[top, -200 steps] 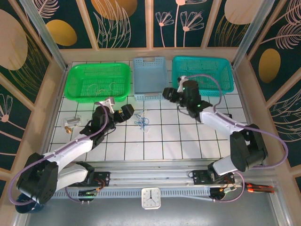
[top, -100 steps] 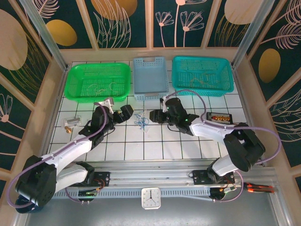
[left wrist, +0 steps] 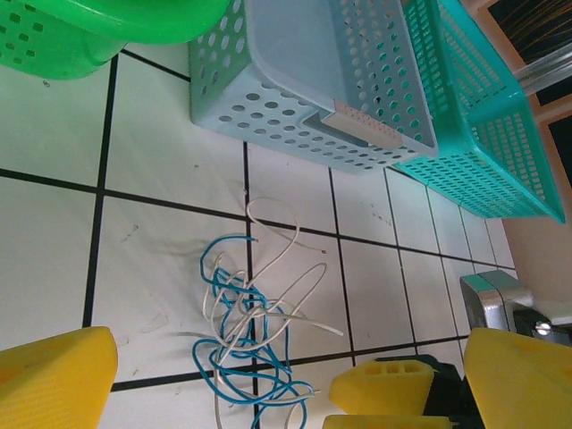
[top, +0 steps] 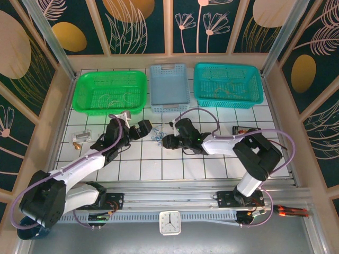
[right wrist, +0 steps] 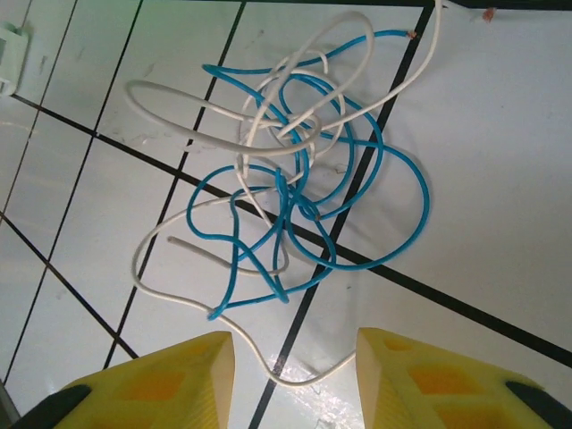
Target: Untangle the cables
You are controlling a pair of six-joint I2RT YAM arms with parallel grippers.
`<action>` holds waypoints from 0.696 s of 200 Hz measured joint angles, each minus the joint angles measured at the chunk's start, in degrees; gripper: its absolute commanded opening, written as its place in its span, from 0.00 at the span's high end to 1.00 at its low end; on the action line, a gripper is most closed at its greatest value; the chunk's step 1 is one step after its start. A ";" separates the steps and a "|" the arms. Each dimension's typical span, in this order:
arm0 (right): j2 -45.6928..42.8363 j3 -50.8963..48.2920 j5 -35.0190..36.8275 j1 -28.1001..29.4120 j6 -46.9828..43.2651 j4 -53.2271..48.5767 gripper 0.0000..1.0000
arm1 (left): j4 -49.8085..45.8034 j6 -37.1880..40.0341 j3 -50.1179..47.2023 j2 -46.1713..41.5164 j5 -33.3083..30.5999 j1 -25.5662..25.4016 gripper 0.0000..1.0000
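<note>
Jaws stand apart and empty on both sides, flanking the cables [right wrist: 286, 192], a light, floppy tangle on the worktop [top: 159, 166], probably best pinched at a loose outer loop.

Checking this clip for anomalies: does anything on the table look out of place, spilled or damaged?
Only the cables: white and blue strands knotted in a loose heap on the table near the pale blue basket. Nothing looks spilled or broken.

White arms [top: 79, 165], purple hoses [top: 197, 109], hands [right wrist: 286, 362] with yellow fingers [right wrist: 161, 384].
</note>
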 measured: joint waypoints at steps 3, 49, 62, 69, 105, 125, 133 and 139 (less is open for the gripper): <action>0.15 0.13 0.00 0.00 0.00 0.11 0.61 | -0.02 0.00 0.00 0.04 0.11 0.00 0.01; 2.62 2.82 -0.02 0.00 -0.42 0.87 0.65 | -0.02 0.44 0.02 0.85 0.87 0.00 0.01; 3.69 3.61 -0.09 0.00 -0.57 1.18 0.67 | 0.00 0.61 0.13 1.29 1.07 0.00 0.01; 4.26 3.98 -0.20 -0.02 -0.66 1.29 0.70 | -0.02 0.63 0.22 1.51 1.11 0.00 0.01; 6.25 4.48 -0.50 -0.13 -1.42 1.55 0.90 | -0.07 0.85 1.42 2.64 1.49 0.00 0.01; 6.25 4.48 -0.90 -0.39 -1.60 1.66 1.00 | -0.04 1.07 2.29 3.58 2.03 0.00 0.01; 6.25 4.48 -1.11 -0.46 -1.53 1.64 1.00 | -0.04 1.29 2.64 4.11 2.21 0.00 0.01; 6.23 4.48 -1.29 -0.57 -1.51 1.64 1.00 | -0.04 1.51 2.93 4.59 2.32 0.00 0.01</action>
